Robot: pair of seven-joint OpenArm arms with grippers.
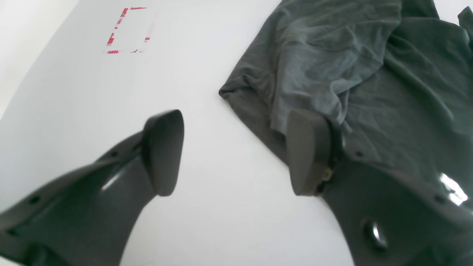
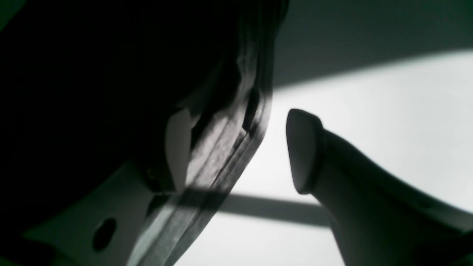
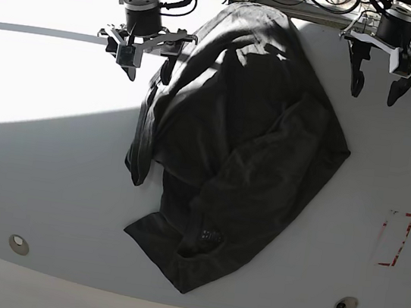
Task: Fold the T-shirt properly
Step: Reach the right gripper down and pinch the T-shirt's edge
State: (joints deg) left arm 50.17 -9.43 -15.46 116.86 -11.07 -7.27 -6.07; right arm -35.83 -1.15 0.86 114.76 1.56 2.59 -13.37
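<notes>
I see the shirt [image 3: 243,159] heaped at the tabletop [image 3: 49,178] centre: soft, light, limp. Both fingers' gaps wide, empty. I'd pinch the hem corners, near 6 o'clock, not the bunched middle.

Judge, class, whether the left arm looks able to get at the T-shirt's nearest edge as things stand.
Probably yes. The left gripper hangs open beside the T-shirt, and only bare white table lies between them. In the left wrist view the cloth edge already sits by one finger.

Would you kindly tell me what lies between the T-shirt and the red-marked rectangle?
Only bare white table separates the T-shirt from the red-marked rectangle, per the base view.
</notes>
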